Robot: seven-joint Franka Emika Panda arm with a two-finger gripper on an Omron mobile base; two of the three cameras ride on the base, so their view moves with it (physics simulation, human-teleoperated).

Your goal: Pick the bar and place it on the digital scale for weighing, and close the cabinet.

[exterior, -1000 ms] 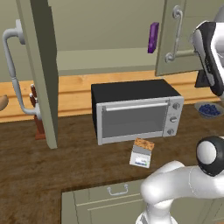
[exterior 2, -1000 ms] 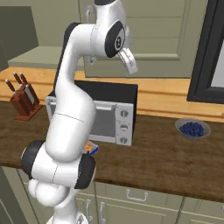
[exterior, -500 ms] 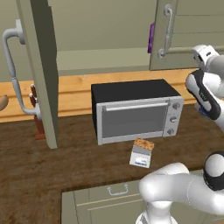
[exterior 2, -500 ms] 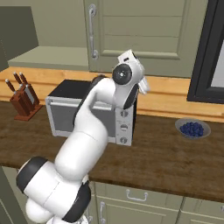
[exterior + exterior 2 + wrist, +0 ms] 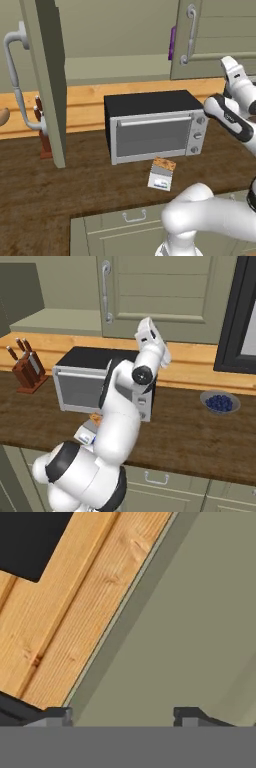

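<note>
arm lowered, tool (image 5: pixel 150 331) facing cabinet (image 5: pixel 165 296)

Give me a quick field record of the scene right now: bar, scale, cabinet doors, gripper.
bar: bar lies on the digital scale, in front of the toaster oven
cabinet: left door swung open; right door nearly shut
gripper: gripper open, empty, facing the cabinet door
other: purple box in the cabinet; knife block; blueberry bowl
</note>
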